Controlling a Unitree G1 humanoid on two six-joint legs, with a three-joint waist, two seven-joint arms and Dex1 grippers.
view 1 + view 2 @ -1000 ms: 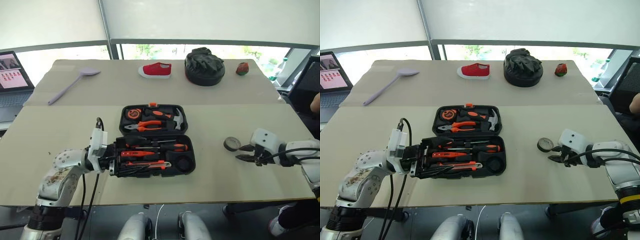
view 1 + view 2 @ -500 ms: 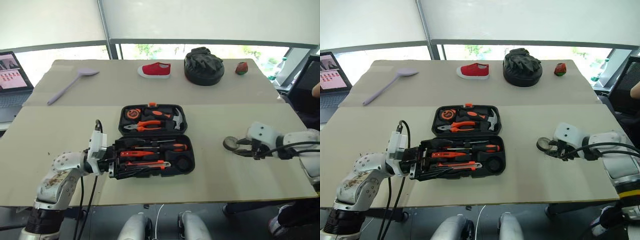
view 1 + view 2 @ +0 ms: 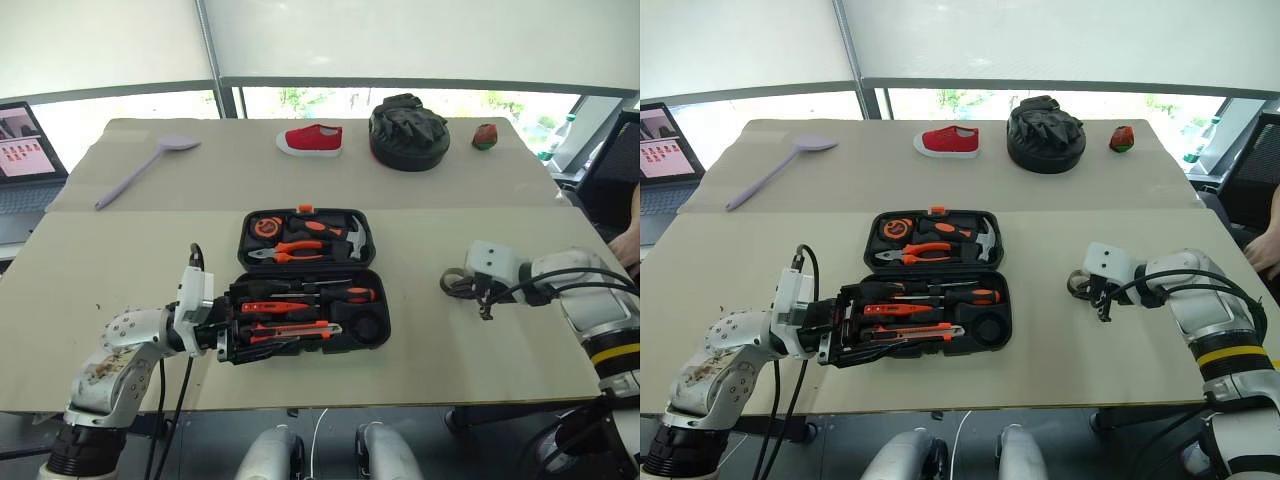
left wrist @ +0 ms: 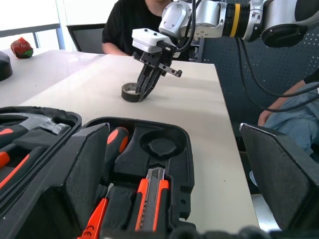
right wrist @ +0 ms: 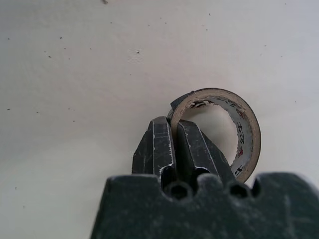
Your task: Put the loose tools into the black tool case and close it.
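The black tool case (image 3: 372,262) lies open in the middle of the near table. Its near half holds an orange-red screwdriver (image 3: 275,307), a black-and-orange screwdriver (image 3: 345,295) and the utility knife (image 3: 290,328). My left gripper (image 3: 232,322) is level at the case's left end, fingers (image 4: 87,164) spread wide over the near half, open. To the right of the case the small grey tape roll (image 5: 249,129) lies flat on the table. My right gripper (image 5: 174,129) tilts down onto it, shut on the roll's wall, also seen in the left wrist view (image 4: 144,92).
The case's far half holds pliers (image 3: 290,252), a hammer and a tape measure. The far table carries a lilac spoon (image 3: 145,168), red shoe (image 3: 311,140), round black bag (image 3: 408,132) and a small red object (image 3: 485,135). A laptop (image 3: 25,150) sits far left. A person (image 4: 134,25) sits beyond the table's right end.
My right gripper has moved left to the tape roll, tilted down and shut on its wall. The left gripper has stayed at the case.
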